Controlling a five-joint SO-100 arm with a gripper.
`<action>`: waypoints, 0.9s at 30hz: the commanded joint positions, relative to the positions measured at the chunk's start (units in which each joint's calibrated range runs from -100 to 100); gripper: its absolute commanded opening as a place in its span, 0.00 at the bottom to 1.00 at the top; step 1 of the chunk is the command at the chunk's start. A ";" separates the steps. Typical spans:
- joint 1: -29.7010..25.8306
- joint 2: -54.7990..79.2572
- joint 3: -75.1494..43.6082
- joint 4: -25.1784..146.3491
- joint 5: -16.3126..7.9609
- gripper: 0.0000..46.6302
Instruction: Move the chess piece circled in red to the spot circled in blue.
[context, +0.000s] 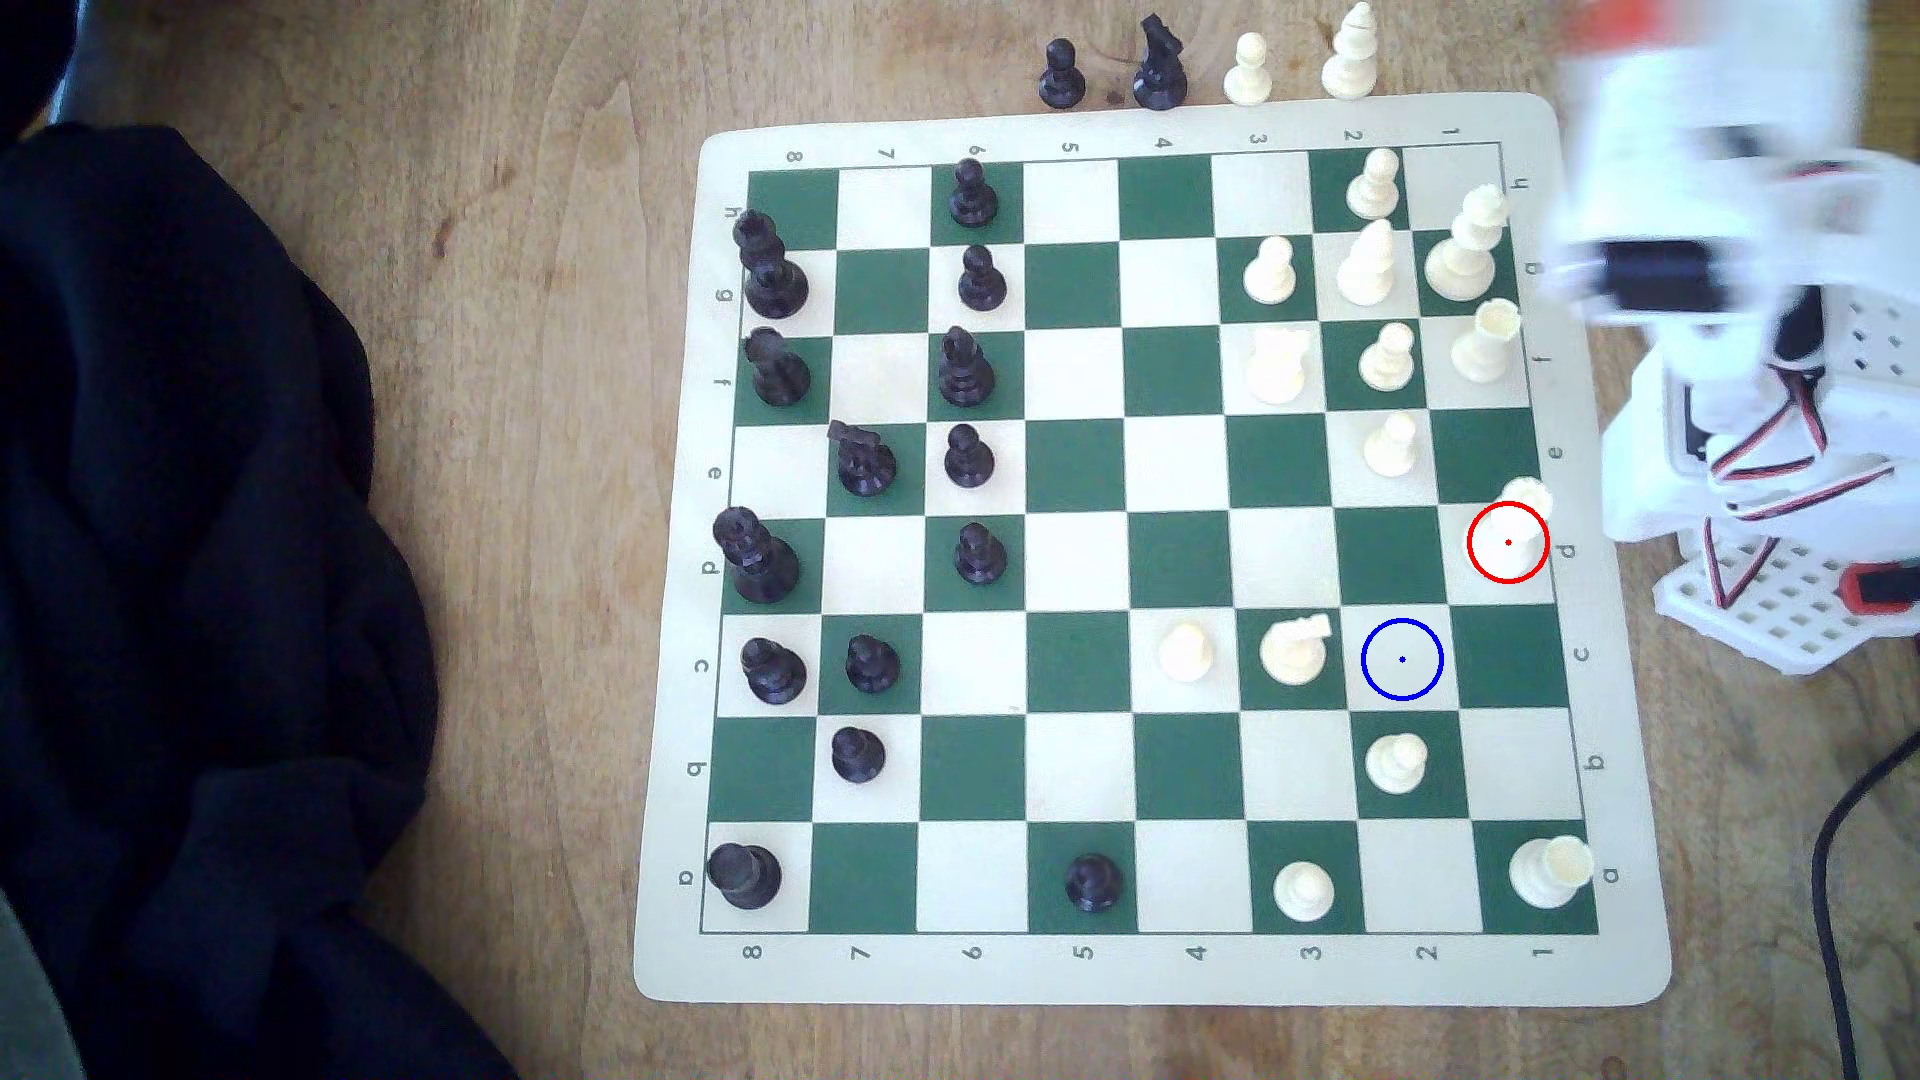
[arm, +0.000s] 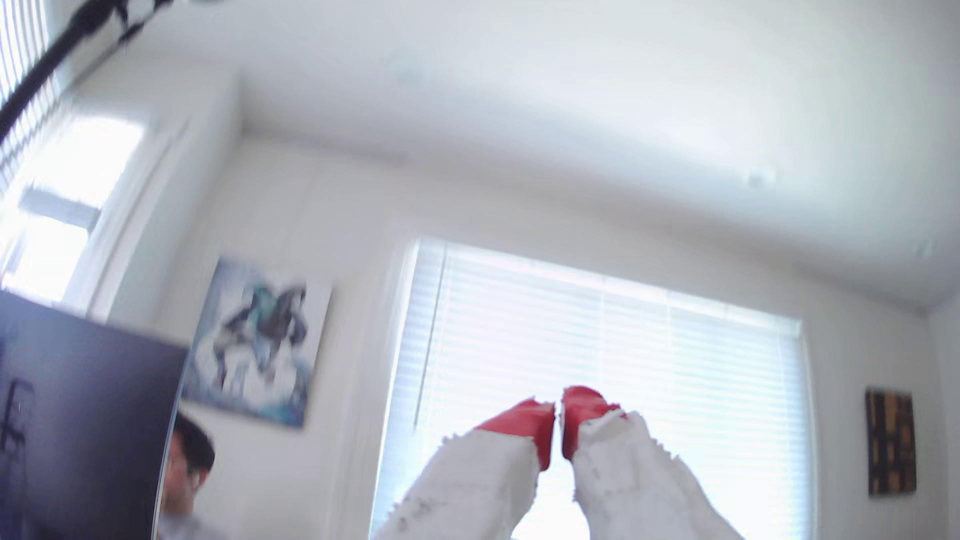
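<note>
Our hand (arm: 558, 420), tips pressed together and empty, points ceilingward; the light, slippery plastic queen (context: 1519, 530) wants pinching at its slim body.

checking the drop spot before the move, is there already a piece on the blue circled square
No, the blue-ringed square is bare in the exterior view; the nearest cream piece stands on the green square beside it.

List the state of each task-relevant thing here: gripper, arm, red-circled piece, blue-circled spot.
gripper: red-tipped fingers nearly together, holding nothing, aimed up at the ceiling and window.
arm: motion-blurred, at the exterior view's right, off the board.
chess piece circled in red: upright on its cream square, untouched.
spot circled in blue: cream square, unoccupied.
cream pawn: upright, on the green square next to the blue spot.
</note>
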 joint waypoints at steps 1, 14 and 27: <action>0.18 -0.53 -8.07 23.28 -0.24 0.00; -0.52 3.20 -43.52 95.11 -4.69 0.01; -5.06 23.92 -63.74 133.11 -20.51 0.14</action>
